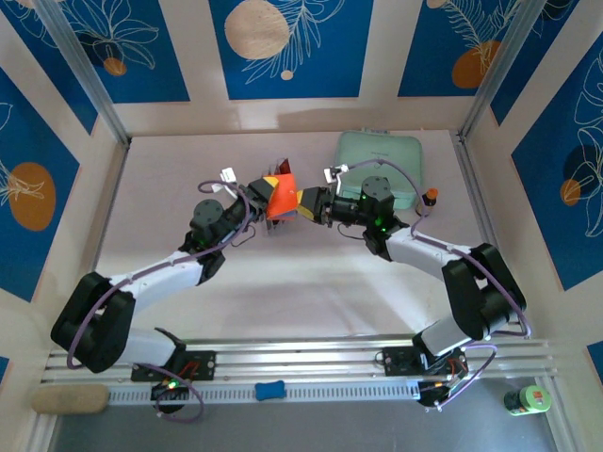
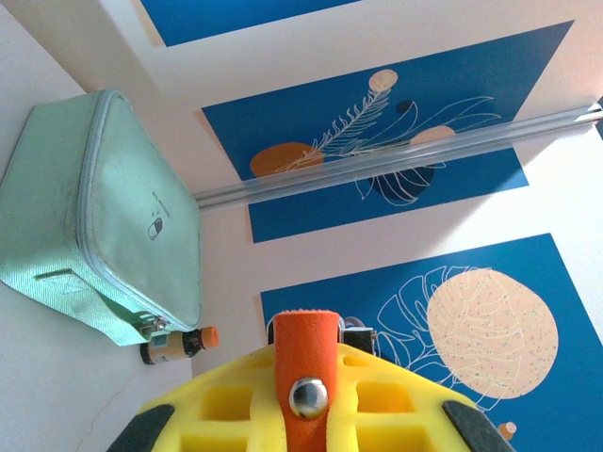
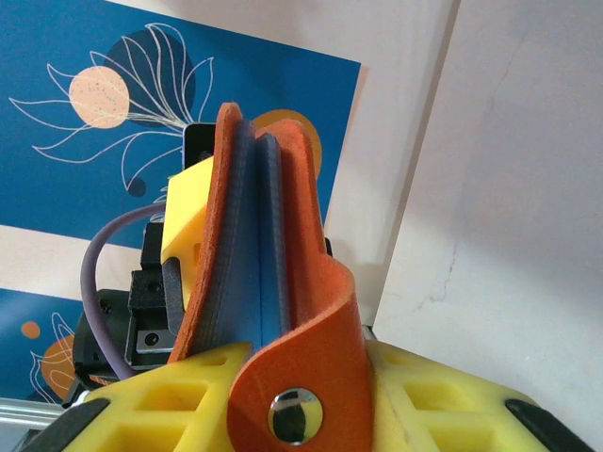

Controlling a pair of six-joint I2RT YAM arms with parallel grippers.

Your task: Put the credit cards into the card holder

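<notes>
The card holder (image 1: 283,196), a small orange wallet, hangs above the middle of the table between both grippers. My left gripper (image 1: 265,201) holds it from the left and my right gripper (image 1: 311,201) from the right. In the left wrist view, the wallet's orange strap (image 2: 306,344) with its metal snap is pinched between the yellow fingers of the left gripper (image 2: 306,377). In the right wrist view, the card holder (image 3: 283,217) stands upright with grey-blue layers inside, its snap flap curled down between the fingers of the right gripper (image 3: 294,381). The credit cards are hidden.
A mint-green case (image 1: 380,165) lies at the back right, with a small orange-capped bottle (image 1: 429,198) beside it. Aluminium posts (image 1: 480,85) stand at the back corners. A green bottle (image 1: 526,399) and a blue piece (image 1: 270,389) sit near the front rail.
</notes>
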